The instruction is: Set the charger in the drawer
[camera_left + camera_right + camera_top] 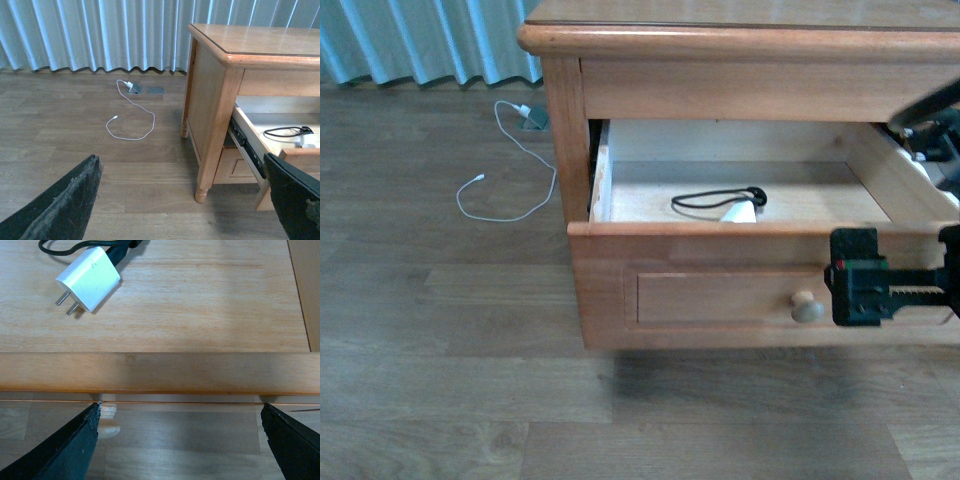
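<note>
Charger lies inside the open drawer. Right pincer, jaws apart and empty, sits at the drawer front beside the knob, nearer than the left

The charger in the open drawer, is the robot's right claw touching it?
Apart. In the right wrist view the charger lies alone on the drawer floor, while the open right gripper hangs outside the front panel, by the knob.

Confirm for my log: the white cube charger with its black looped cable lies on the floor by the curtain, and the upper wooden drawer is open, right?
No. The white cube charger lies inside the open upper wooden drawer, as the right wrist view shows.
</note>
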You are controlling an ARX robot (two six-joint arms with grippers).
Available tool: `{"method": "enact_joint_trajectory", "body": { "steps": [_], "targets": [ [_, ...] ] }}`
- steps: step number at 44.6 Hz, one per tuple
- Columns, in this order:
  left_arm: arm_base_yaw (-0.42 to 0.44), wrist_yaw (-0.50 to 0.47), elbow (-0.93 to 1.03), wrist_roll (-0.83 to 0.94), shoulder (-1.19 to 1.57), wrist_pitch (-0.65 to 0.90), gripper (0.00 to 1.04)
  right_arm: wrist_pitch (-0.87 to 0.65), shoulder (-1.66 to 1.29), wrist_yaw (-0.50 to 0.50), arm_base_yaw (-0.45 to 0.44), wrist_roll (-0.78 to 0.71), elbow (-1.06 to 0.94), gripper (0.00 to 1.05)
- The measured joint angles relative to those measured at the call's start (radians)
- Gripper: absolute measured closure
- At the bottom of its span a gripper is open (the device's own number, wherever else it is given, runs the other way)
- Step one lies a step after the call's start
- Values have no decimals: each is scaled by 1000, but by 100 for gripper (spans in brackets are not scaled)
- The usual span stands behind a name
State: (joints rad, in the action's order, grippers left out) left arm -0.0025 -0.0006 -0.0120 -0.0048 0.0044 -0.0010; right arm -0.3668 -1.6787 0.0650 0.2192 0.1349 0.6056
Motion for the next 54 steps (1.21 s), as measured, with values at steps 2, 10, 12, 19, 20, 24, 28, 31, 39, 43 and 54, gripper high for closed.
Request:
{"method": "enact_joint_trajectory", "body": {
  "steps": [2, 10, 12, 19, 20, 24, 28, 31, 39, 43, 54],
  "targets": [
    [0, 0, 0, 0, 0, 0, 6, -8, -30, 6, 3, -6, 30, 8],
    [0, 0, 0, 0, 0, 0, 6, -24, -132, 32, 22, -22, 154, 8],
    [0, 0, 0, 0, 0, 0, 6, -28, -159, 40, 29, -24, 187, 8],
    [0, 0, 0, 0, 0, 0, 6, -64, -292, 89, 53, -60, 328, 8],
    [0, 0, 0, 0, 0, 0, 6, -69, -305, 92, 55, -60, 342, 8],
    [0, 0, 0, 0, 0, 0, 6, -87, -379, 107, 60, -61, 426, 8],
    [0, 0, 0, 0, 0, 0, 6, -113, -435, 118, 64, -64, 496, 8],
    [0, 0, 0, 0, 0, 0, 6, -124, -468, 123, 69, -68, 545, 8],
    [0, 0, 0, 0, 0, 0, 6, -156, -516, 153, 78, -70, 616, 8],
    [0, 0, 0, 0, 0, 0, 6, -193, -525, 171, 82, -70, 632, 8],
    [0, 0, 0, 0, 0, 0, 6, -217, -538, 177, 89, -71, 634, 8]
  ]
}}
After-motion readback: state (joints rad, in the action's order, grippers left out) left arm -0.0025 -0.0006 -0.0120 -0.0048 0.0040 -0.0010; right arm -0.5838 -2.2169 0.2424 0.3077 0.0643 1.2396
